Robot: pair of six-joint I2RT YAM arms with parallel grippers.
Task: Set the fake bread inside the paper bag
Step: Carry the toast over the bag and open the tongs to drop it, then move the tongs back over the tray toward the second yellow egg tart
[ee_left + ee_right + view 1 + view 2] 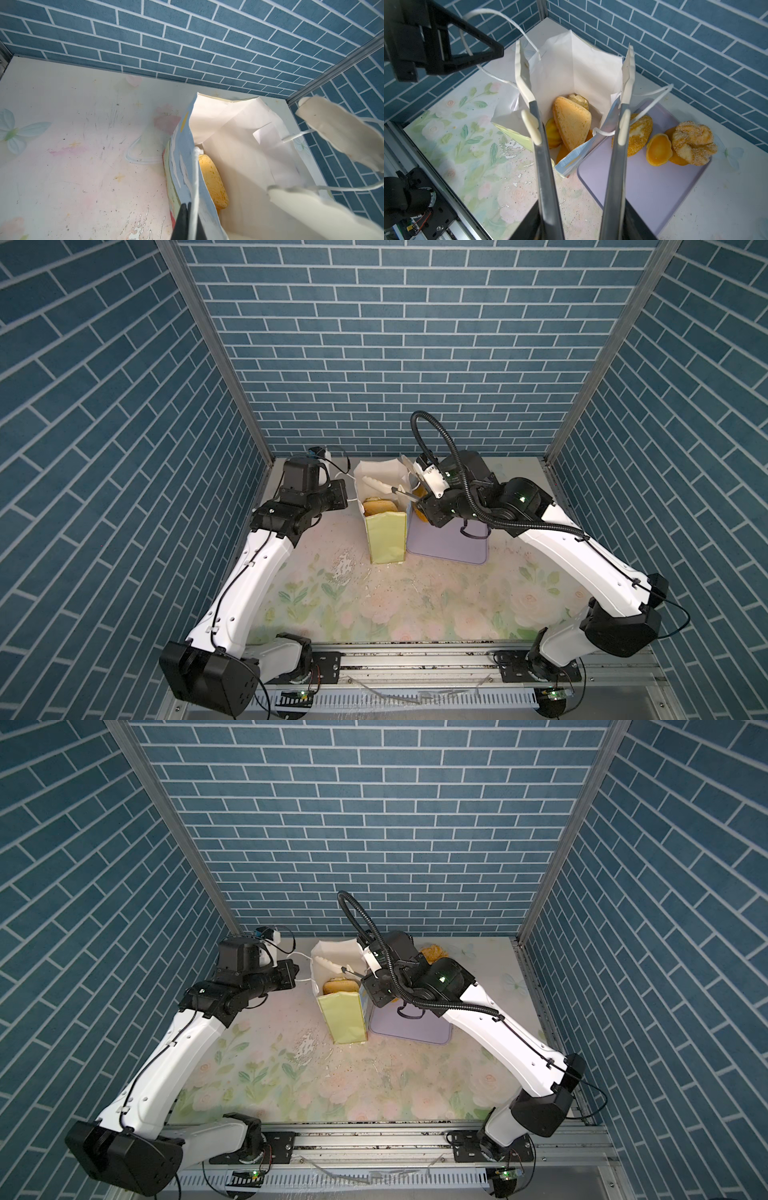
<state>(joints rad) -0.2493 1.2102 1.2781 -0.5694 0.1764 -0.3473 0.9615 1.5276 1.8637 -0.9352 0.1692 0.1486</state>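
At the right gripper (581, 224), the jaws press on the outer sides of the two metal arms of a pair of tongs (543, 166) and so hold it. The tongs stand spread wide. Their white tips (523, 79) reach across the open mouth of the paper bag (581, 68), and nothing is gripped between them.

The left gripper (187, 216) is closed tight on a white cord handle (195, 176) of the bag, on the side away from the tongs.

The paper bag stands upright toward the back of the table (467, 135), between the two grippers in both top views, with its pale yellow-green side panel facing the front.

Fake bread inside the bag: a triangular turnover (571, 124) lies on top. Parts of other yellow pieces show beneath and behind it; their kind cannot be told.

Fake bread outside the bag: a seeded oval loaf (637, 135), a smooth orange bun (658, 149) and a twisted ring (693, 143) lie on the lavender tray (643, 187). The tray sits just beside the bag, on the right arm's side.
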